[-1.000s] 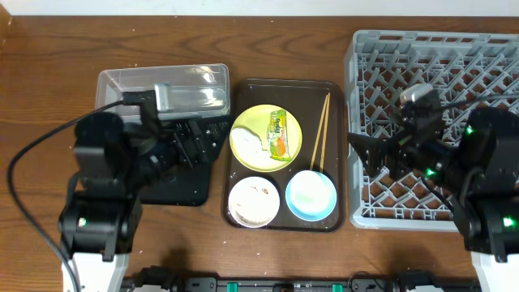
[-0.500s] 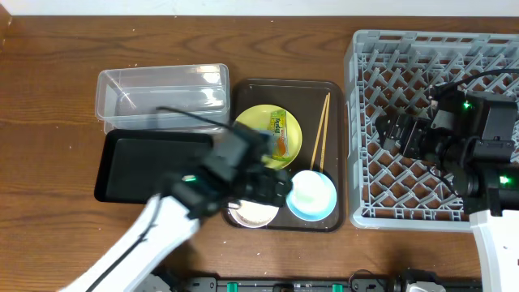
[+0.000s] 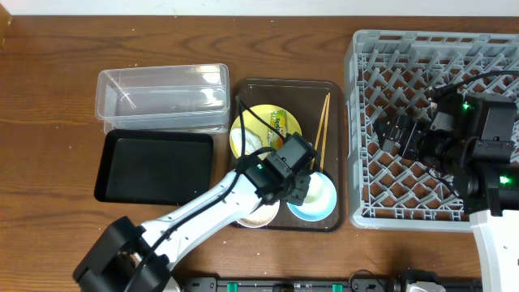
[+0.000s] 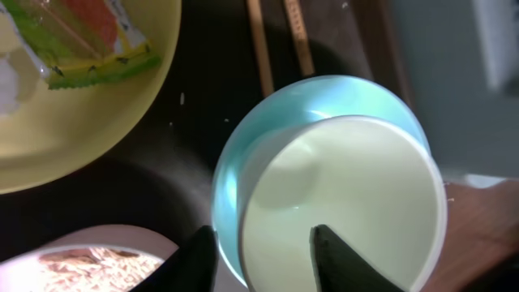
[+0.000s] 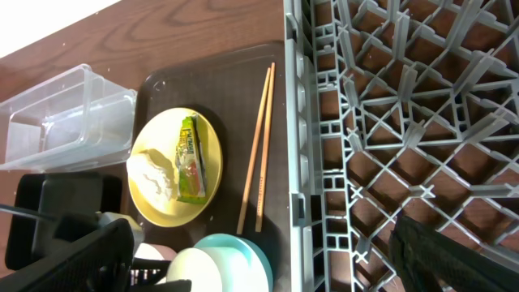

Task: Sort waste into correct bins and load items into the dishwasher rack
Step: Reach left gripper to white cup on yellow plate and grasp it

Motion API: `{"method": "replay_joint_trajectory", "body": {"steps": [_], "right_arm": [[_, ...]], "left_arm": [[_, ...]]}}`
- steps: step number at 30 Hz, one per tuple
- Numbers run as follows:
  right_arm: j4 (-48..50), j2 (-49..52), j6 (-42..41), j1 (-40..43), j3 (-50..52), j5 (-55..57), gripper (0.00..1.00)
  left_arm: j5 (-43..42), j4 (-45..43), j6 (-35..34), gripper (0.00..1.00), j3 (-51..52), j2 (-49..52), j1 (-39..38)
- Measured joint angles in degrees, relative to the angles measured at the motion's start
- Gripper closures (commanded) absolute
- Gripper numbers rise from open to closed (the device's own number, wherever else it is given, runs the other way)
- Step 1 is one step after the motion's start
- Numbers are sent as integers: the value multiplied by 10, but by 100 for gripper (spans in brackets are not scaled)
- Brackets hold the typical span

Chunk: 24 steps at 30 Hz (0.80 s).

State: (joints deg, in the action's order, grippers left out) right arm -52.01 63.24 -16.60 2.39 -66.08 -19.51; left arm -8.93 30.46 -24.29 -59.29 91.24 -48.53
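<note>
Cup and bowl are sitting nested on the dark-brown serving tray (image 3: 253,92): we are seeing a small glossy white cup (image 4: 349,203) inside a round light-blue bowl (image 4: 276,113). Our left gripper (image 4: 263,258) is hovering, partly open and closing, across their rims. Our right gripper (image 5: 263,255) is hanging open above the grey plastic rack (image 5: 405,122).

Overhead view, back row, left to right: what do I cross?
clear tub → yellow plate → chopsticks → dishwasher rack
</note>
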Motion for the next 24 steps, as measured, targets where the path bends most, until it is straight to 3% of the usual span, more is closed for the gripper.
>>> {"method": "replay_joint_trajectory", "body": {"steps": [4,10,14,19,24], "right_arm": [[0,0,0,0,0,0,1],[0,0,0,0,0,0,1],[1,0,1,0,0,-4,1],[63,0,64,1,0,-122,8],[183,0,122,-12,-2,-332,6]], "left_arm": [[2,0,2,94,0,6,0],[-8,55,3,94,-28,-21,8],[-57,73,3,94,-75,-88,61],[-201,62,3,94,-108,-180,216],[-443,35,3,94,-108,-197,374]]}}
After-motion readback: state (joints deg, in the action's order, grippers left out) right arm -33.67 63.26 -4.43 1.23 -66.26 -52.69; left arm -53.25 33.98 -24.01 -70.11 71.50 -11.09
